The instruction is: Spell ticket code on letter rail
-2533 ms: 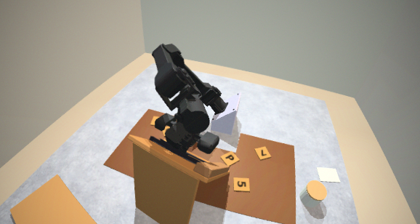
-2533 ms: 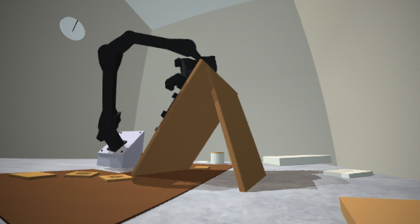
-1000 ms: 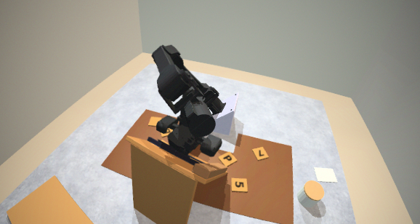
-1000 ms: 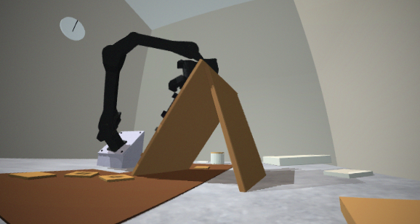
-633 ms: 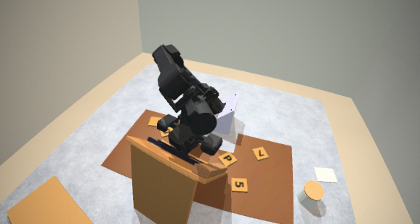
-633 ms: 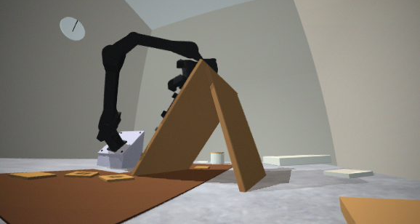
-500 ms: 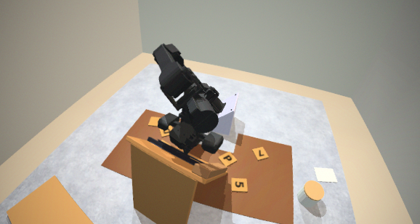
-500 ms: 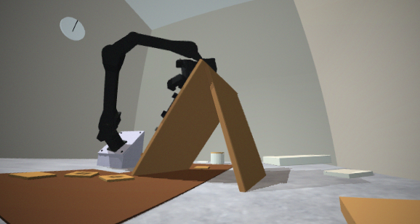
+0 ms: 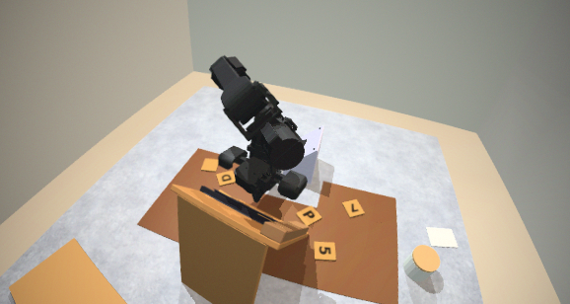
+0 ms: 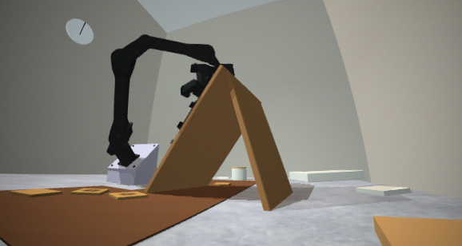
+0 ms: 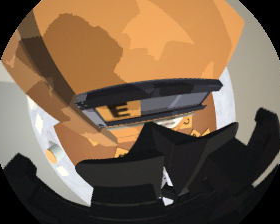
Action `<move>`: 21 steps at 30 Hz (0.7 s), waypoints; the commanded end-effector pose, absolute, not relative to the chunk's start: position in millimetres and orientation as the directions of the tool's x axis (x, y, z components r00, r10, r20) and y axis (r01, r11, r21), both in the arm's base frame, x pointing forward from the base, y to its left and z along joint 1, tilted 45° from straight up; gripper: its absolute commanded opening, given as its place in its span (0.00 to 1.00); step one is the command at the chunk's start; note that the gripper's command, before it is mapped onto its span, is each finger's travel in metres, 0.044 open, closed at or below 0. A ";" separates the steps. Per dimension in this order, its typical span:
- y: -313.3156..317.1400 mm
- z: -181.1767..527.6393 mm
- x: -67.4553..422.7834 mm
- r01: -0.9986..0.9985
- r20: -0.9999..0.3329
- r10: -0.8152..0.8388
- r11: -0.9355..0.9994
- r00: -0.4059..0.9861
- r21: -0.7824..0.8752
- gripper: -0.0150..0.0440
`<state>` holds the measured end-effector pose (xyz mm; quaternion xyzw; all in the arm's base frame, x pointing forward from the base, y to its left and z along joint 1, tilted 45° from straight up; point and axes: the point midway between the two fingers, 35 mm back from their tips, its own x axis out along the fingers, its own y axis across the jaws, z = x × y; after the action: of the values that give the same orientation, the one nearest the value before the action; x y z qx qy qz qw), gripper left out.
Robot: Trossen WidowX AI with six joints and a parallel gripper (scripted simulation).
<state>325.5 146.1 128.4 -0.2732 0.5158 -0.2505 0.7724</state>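
gripper (image 9: 257, 195) fully closed, empty; i have backed fingertips off rail (image 11: 147, 102), e tile (image 11: 122, 112) already home.

The arm (image 10: 120, 89) is matte black everywhere, made of long slim links with thick round joints. It grows from a pale lilac wedge-shaped base (image 10: 137, 167) with small dark screws at its corners. The tool (image 9: 256, 191) is black too, blocky and angular.

Tiles (image 9: 309, 215) read P, 5 (image 9: 324, 251), D (image 9: 226, 178).
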 end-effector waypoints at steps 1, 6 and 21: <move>146.7 128.3 322.6 0.105 -0.662 -0.669 0.725 0.338 -0.680 0.25; 163.7 154.7 292.3 -0.251 -0.652 -0.604 0.616 0.459 -0.747 0.48; 169.8 210.8 180.3 -0.627 -0.595 -0.263 -0.538 0.760 -0.564 1.00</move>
<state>235.3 177.2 191.0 -0.6507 0.4267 0.0806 0.6229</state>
